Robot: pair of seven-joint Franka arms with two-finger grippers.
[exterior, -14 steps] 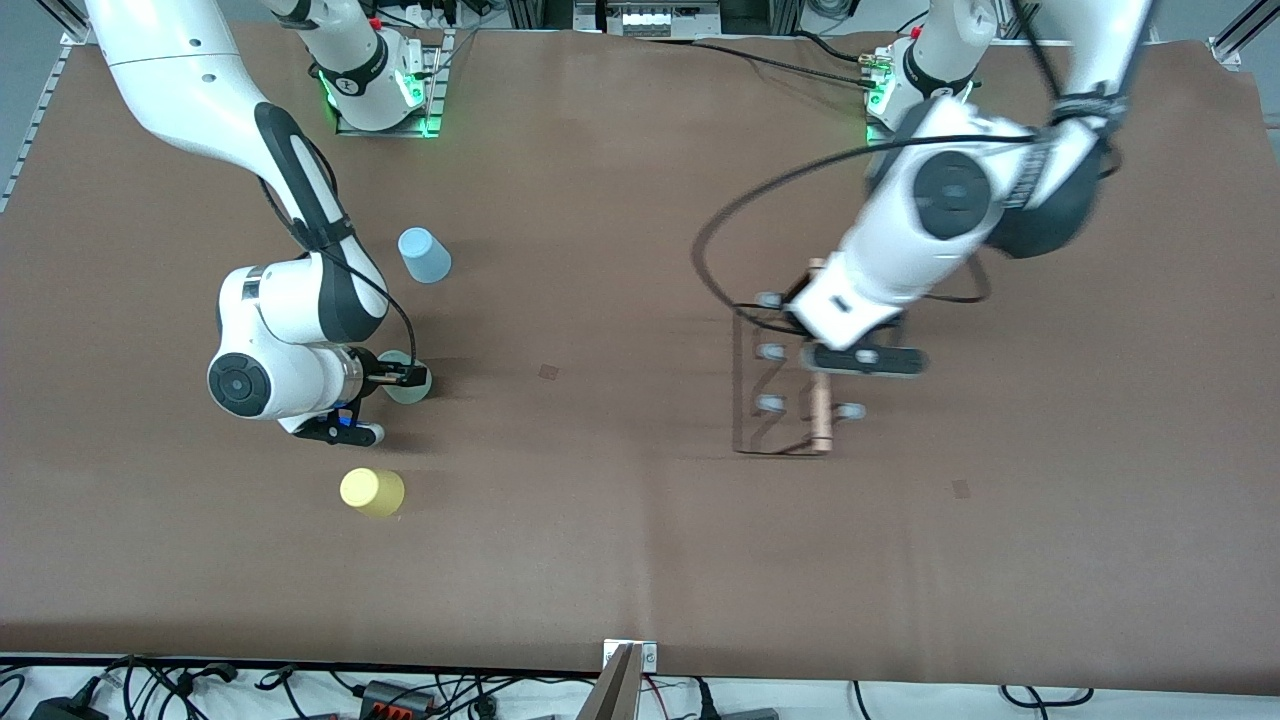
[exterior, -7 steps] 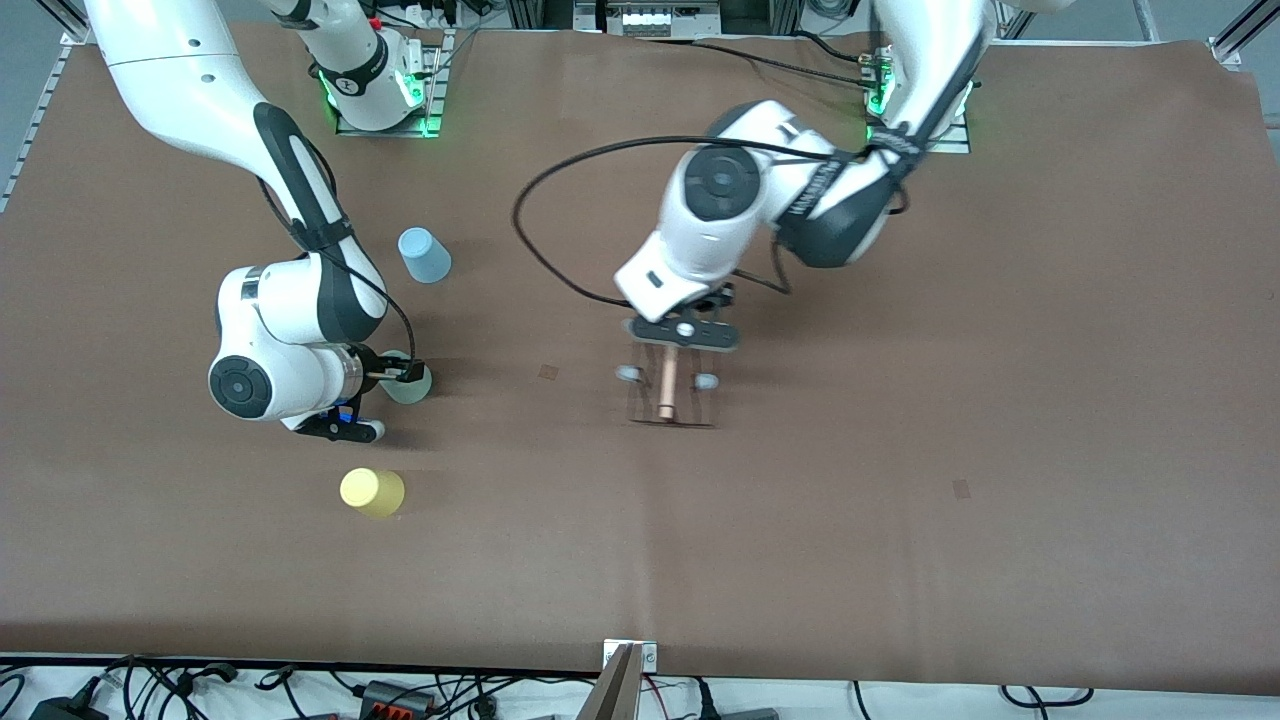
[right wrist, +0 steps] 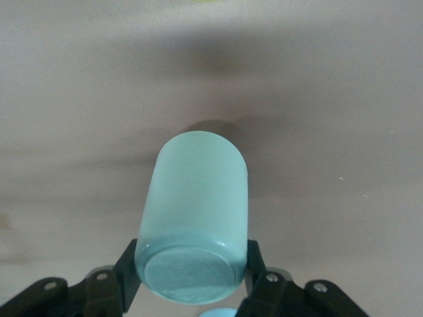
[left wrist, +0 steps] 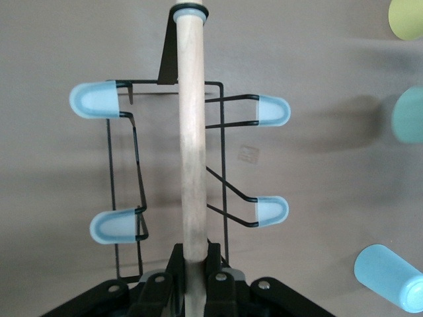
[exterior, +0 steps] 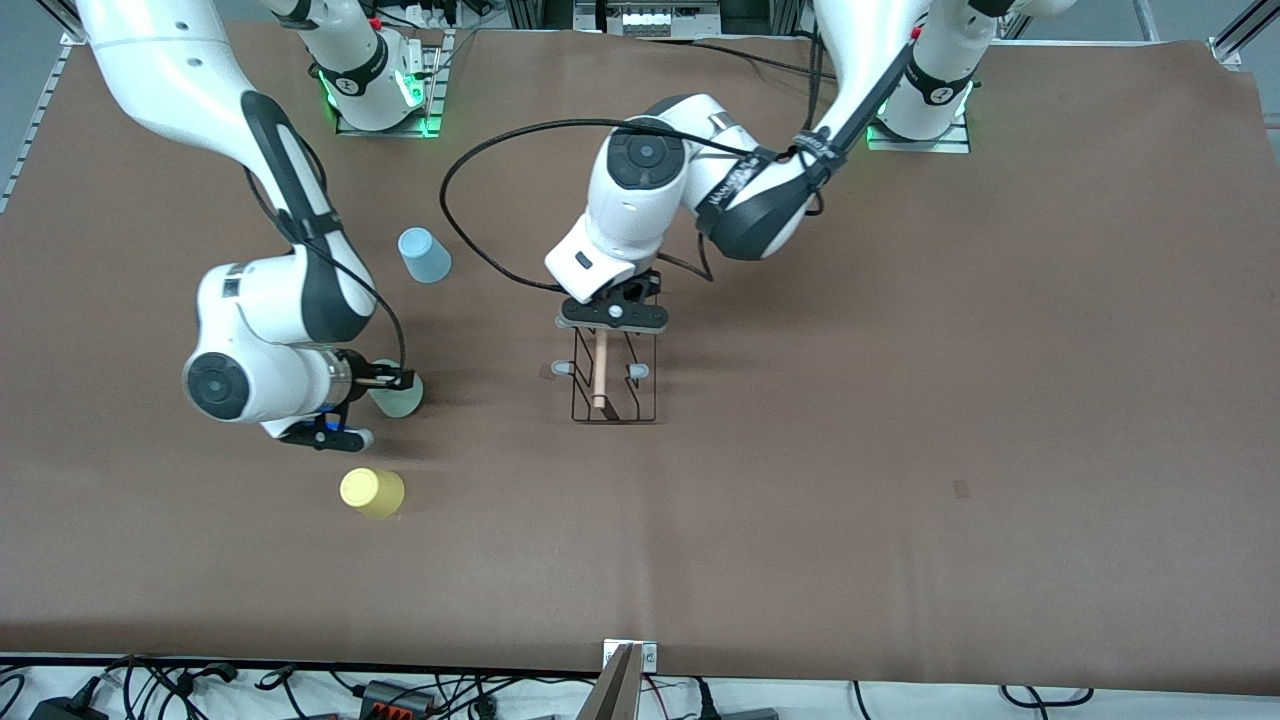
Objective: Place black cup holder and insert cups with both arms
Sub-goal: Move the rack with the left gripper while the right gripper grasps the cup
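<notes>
The black cup holder (exterior: 612,388) is a wire rack with a wooden rod handle (left wrist: 192,132) and pale blue peg caps (left wrist: 96,99). It hangs upright over the middle of the table. My left gripper (exterior: 610,316) is shut on the rod's middle. I cannot tell whether the rack's base touches the table. My right gripper (exterior: 396,380) is shut on the mint green cup (right wrist: 195,211), its fingers (right wrist: 129,264) pinching the cup's sides near its closed end. The light blue cup (exterior: 424,255) and the yellow cup (exterior: 372,492) stand on the table toward the right arm's end.
The brown table (exterior: 900,450) runs wide and bare toward the left arm's end. A black cable (exterior: 470,240) loops from the left wrist above the table. The mint cup (exterior: 402,397) lies between the blue cup and the yellow cup.
The left arm has carried the cup holder from its own end of the table to the middle. The right gripper has closed on the mint green cup and shifted slightly.
</notes>
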